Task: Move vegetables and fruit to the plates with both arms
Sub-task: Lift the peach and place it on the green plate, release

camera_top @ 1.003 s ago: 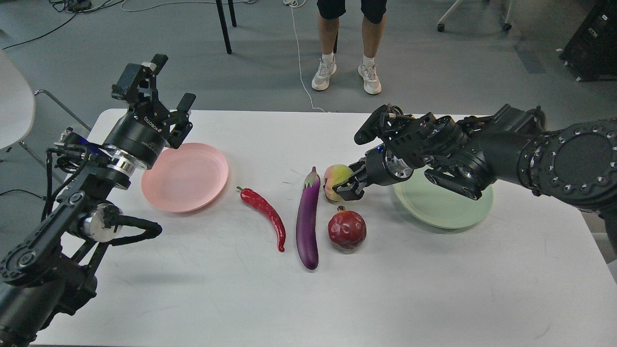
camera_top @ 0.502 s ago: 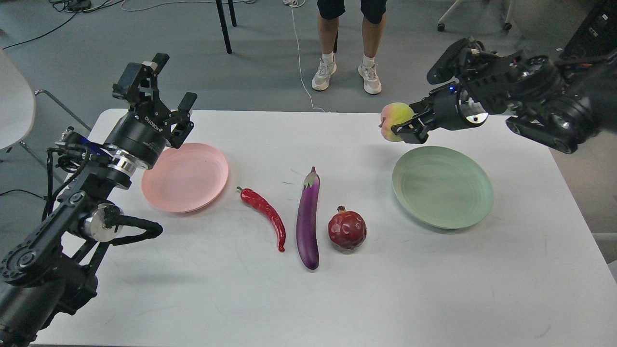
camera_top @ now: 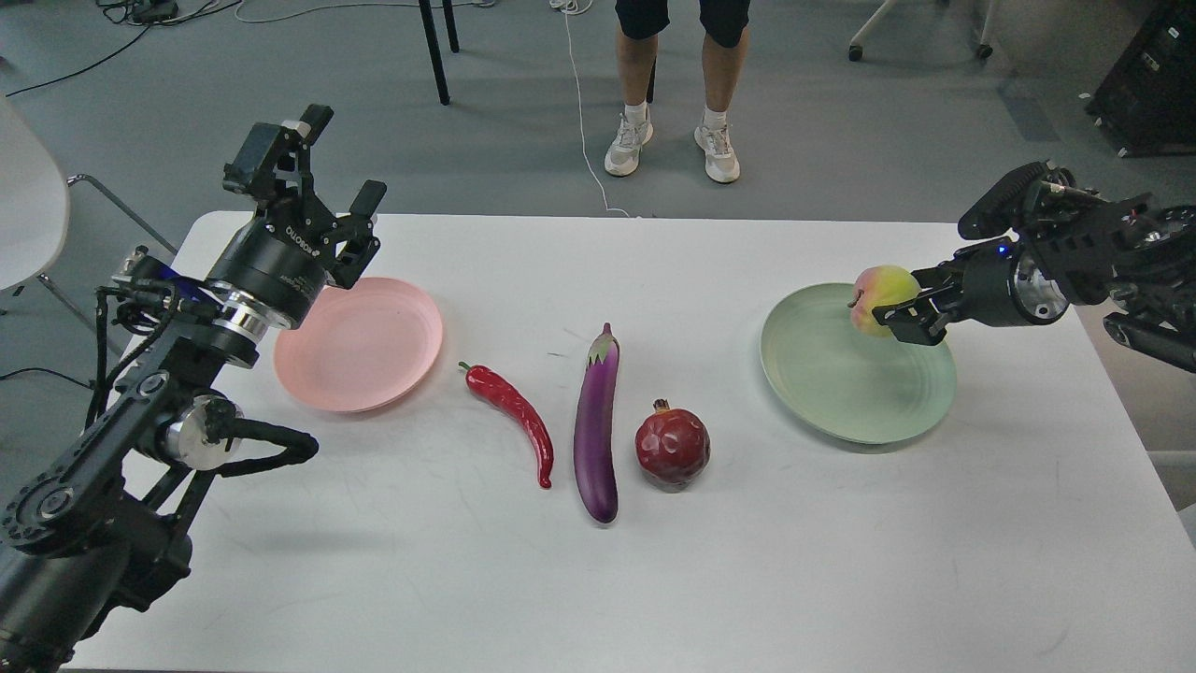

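My right gripper [camera_top: 888, 313] is shut on the yellow-green peach [camera_top: 876, 294] and holds it over the far right part of the pale green plate [camera_top: 841, 388]. On the table's middle lie the red chili pepper [camera_top: 514, 421], the purple eggplant [camera_top: 598, 425] and the dark red pomegranate [camera_top: 673, 446], side by side. The pale pink plate [camera_top: 364, 346] is at the left and holds nothing. My left gripper [camera_top: 318, 164] is open and holds nothing, raised above the pink plate's far left edge.
The white table [camera_top: 598, 579] has its far edge just behind both plates. A person's legs [camera_top: 673, 84] stand on the floor beyond the table. A white chair [camera_top: 28, 206] is at the far left, a black cabinet [camera_top: 1149, 84] at the far right.
My right gripper lifted the peach from beside the eggplant, carried it up and right, and now has it over the green plate. My left arm barely moved.
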You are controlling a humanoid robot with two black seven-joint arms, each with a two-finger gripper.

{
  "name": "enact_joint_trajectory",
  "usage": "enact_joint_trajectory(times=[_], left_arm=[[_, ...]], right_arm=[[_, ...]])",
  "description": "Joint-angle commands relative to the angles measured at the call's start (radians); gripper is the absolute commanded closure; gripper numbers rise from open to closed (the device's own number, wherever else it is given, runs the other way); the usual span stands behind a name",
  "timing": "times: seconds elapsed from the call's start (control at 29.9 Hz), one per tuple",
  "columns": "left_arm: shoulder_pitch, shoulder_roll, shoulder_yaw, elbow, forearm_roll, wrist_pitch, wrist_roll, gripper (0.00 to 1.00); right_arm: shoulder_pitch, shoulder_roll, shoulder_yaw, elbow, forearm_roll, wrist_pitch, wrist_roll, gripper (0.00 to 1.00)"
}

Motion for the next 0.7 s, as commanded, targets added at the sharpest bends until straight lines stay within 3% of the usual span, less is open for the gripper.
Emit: enact_joint_trajectory(times=[0.0,0.07,0.27,0.4,0.47,0.67], left_arm=[[0.0,0.0,0.0,0.0,0.0,0.0,0.0,0.02],[0.0,0.001,0.0,0.0,0.0,0.0,0.0,0.02],[0.0,0.0,0.001,0.001,0.0,0.0,0.0,0.02],[0.0,-0.002,0.001,0.0,0.0,0.002,0.0,0.02],[0.0,-0.002,0.001,0.0,0.002,0.002,0.002,0.02],[0.0,0.001,0.001,0.0,0.002,0.002,0.002,0.02]], right_arm=[[-0.037,0.016,0.01,-0.05,0.0,-0.008,0.0,0.59],[-0.045,0.028,0.012,-0.058,0.001,-0.008,0.0,0.58],[-0.065,0.034,0.026,-0.061,0.003,-0.008,0.0,0.24],[-0.063,0.033,0.027,-0.061,0.005,-0.008,0.0,0.15],[-0.062,0.033,0.033,-0.058,0.006,-0.008,0.0,0.04],[0.016,0.008,0.099,0.014,0.017,0.003,0.0,0.02]])
